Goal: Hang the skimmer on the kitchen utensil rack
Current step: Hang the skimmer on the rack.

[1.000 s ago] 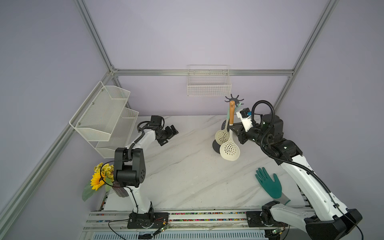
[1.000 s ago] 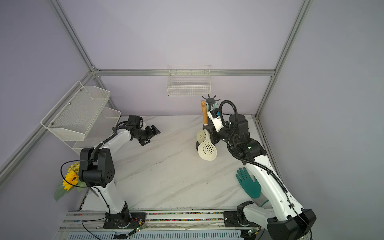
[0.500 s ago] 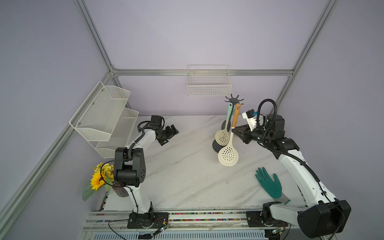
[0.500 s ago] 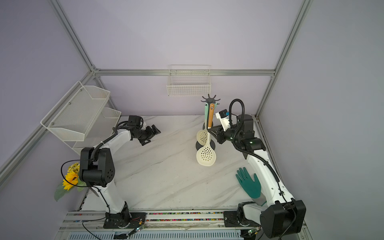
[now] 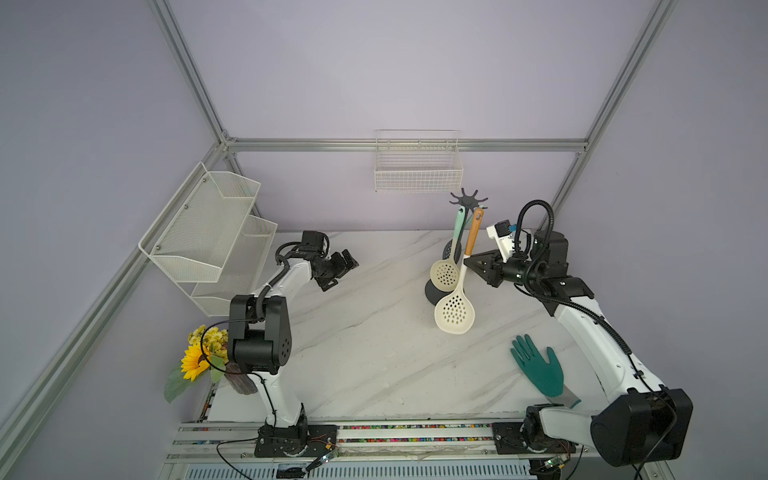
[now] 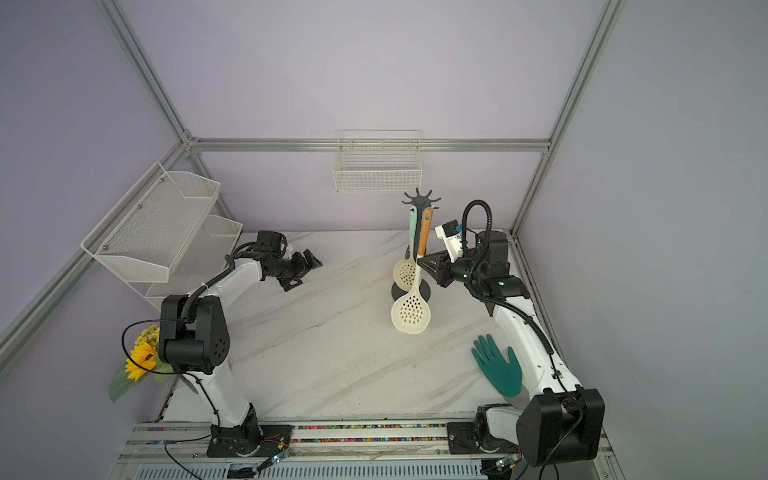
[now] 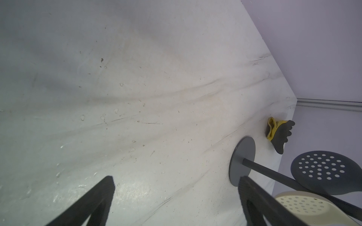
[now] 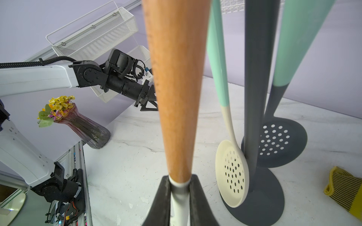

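The skimmer has a cream perforated head and a wooden handle. It hangs tilted beside the kitchen utensil rack, a dark grey stand whose pole rises from a round base. My right gripper is shut on the handle where wood meets white. The handle's top sits just under the crown; I cannot tell whether it rests on a hook. My left gripper hovers open and holds nothing, far to the left.
A mint-handled cream skimmer and a dark grey one hang on the rack. A green glove lies front right, a yellow-black glove behind the rack. White wire basket, tiered mesh shelf, flower vase.
My right arm has dropped and drawn back, tilting the skimmer so that its handle top leans towards the crown and its head swings forward. The left arm has stayed still.
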Controlling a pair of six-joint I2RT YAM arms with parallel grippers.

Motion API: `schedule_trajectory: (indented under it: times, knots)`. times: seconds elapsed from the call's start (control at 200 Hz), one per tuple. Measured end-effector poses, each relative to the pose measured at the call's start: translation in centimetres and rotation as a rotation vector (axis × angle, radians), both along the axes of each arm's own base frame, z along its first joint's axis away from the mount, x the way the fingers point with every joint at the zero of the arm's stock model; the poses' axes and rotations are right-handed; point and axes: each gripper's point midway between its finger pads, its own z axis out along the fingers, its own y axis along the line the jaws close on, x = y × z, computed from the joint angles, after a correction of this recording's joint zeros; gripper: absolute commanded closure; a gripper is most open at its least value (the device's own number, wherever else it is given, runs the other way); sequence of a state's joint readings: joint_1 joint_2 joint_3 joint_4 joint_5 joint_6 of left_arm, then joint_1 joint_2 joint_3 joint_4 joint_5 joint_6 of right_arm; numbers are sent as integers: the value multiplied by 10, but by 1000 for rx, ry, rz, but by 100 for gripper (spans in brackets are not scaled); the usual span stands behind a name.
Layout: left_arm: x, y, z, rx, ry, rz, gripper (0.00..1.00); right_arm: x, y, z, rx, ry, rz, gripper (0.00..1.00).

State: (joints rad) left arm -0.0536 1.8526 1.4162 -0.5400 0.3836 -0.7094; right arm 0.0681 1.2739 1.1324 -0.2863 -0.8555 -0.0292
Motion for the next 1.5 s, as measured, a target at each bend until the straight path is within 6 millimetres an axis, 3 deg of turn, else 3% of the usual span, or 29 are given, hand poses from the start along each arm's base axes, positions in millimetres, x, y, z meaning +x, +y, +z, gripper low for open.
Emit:
schedule_trajectory:
  times: [0.53, 1.5]
  knots:
    - [0, -1, 0, 3, -6, -16, 0, 13, 4, -11, 11, 0, 31, 100]
    - [0, -1, 0, 7, -9, -20, 0, 27, -1, -5, 84, -18, 68, 100]
